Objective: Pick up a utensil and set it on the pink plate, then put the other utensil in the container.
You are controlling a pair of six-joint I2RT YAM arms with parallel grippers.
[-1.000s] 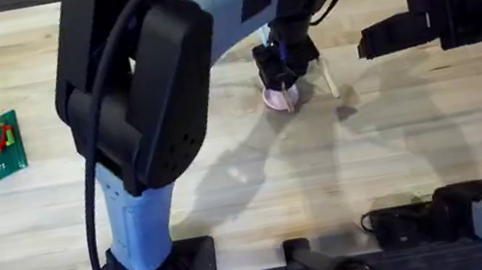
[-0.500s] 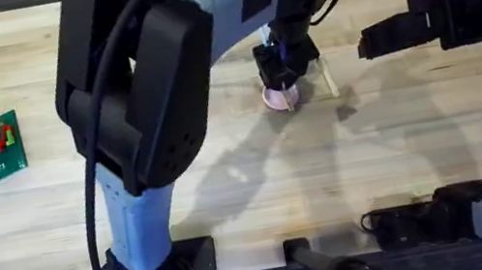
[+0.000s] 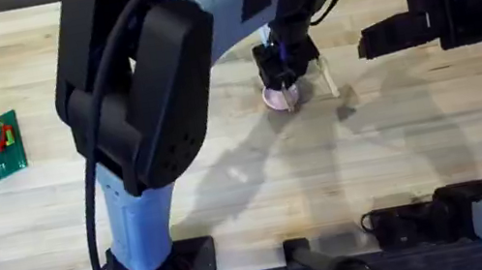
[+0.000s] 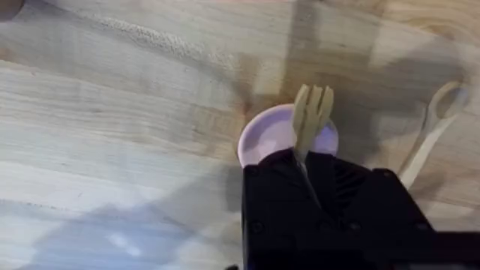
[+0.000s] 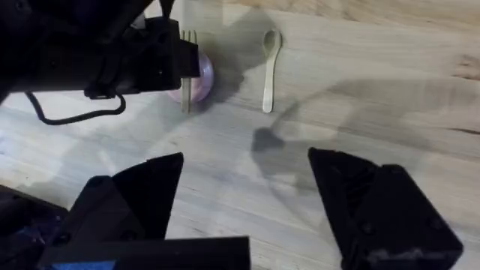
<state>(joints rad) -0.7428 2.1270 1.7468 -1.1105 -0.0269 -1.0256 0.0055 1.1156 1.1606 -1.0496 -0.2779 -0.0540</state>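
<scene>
Cream and short-tined, the fork (image 4: 311, 112) sticks out of the left claw (image 4: 315, 191), which pinches its handle; the tined end hangs over the pink plate (image 4: 266, 135). From the left wrist I cannot tell whether the tines touch the plate or hover above it. That plate is small and round with a slightly raised rim, and the claw's black body covers its near half. In the overhead view the plate (image 3: 274, 99) shows as a pale pink sliver under the left claw (image 3: 280, 77), the fork hard to pick out there.

Just beside the plate lies the spoon (image 4: 435, 127), pale cream, round bowl and straight handle, flat on the wooden surface (image 4: 112, 112) and apart from the plate. The right wrist view shows the spoon (image 5: 271, 66) whole, with the fork (image 5: 187, 71) and plate (image 5: 201, 79) partly masked by the left arm.

The right claw (image 5: 247, 202) hangs spread wide above bare wood, holding nothing.
</scene>
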